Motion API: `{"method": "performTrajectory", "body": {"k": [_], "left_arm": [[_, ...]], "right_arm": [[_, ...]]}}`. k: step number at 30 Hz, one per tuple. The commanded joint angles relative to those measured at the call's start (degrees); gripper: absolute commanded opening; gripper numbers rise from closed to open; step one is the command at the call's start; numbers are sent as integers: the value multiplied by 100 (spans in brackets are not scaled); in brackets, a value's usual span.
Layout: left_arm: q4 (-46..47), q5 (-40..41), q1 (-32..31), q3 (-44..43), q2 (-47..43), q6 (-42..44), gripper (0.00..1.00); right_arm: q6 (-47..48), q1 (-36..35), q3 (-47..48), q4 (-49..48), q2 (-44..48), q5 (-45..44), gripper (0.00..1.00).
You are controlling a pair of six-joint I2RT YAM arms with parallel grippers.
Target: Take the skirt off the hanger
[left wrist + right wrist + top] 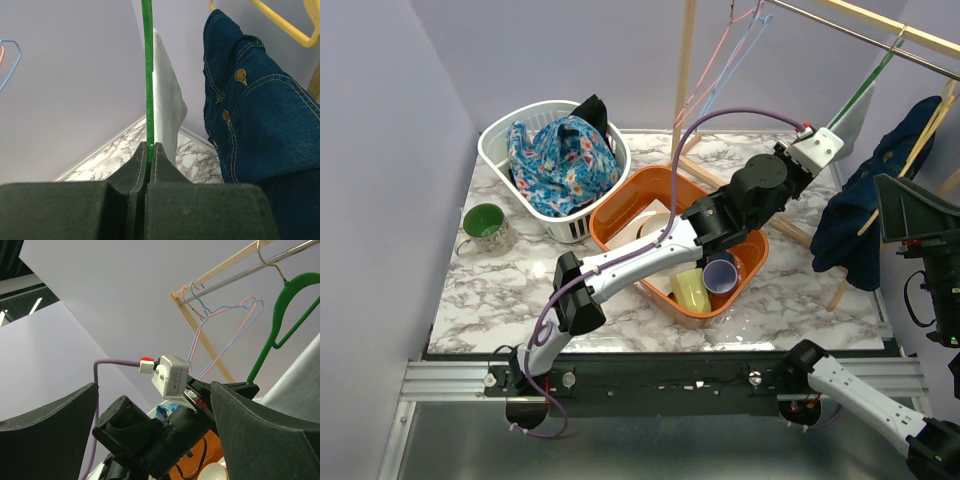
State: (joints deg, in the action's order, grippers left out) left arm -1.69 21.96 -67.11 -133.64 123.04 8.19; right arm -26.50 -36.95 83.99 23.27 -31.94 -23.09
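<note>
I get bright, even light from the top camera, with soft shadows under the arms and a faint sheen on the marble table (800,310). On the left wrist feed, the left gripper (148,146) is dark and blurred at the lens, while the green hanger (148,75) pinched in it looks crisp. On the right wrist feed, the right gripper (154,390) shows near-black, backlit fingers (50,430), and the ceiling lights (35,306) glare at the upper left.

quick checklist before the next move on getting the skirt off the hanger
left gripper shut on green plastic hanger: ok
right gripper open, nothing between its fingers: ok
hanger hooked over metal rail: ok
pale grey garment hanging on the green hanger: ok
right gripper at that garment: not ok, it is aimed up at the rail
dark blue denim garment apart from the hanger: ok
</note>
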Motion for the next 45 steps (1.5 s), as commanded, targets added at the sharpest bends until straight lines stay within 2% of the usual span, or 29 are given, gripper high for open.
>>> {"method": "performTrajectory", "body": {"k": [1, 21, 28, 34, 41, 45], "left_arm": [[564, 107, 5, 58, -237, -45, 0], [749, 98, 49, 49, -755, -63, 0], [828, 143, 49, 277, -948, 16, 0], [890, 116, 49, 839, -1396, 60, 0], [583, 28, 49, 1367, -1959, 183, 0], [574, -25, 49, 2129, -2433, 183, 0]], "right_arm": [[31, -14, 13, 37, -66, 15, 99], [22, -14, 12, -77, -128, 33, 99], [13, -14, 30, -59, -172, 15, 99], [189, -14, 30, -103, -277, -81, 98], [734, -14, 311, -51, -725, 94, 88], [1058, -14, 548, -33, -1128, 94, 78]]}}
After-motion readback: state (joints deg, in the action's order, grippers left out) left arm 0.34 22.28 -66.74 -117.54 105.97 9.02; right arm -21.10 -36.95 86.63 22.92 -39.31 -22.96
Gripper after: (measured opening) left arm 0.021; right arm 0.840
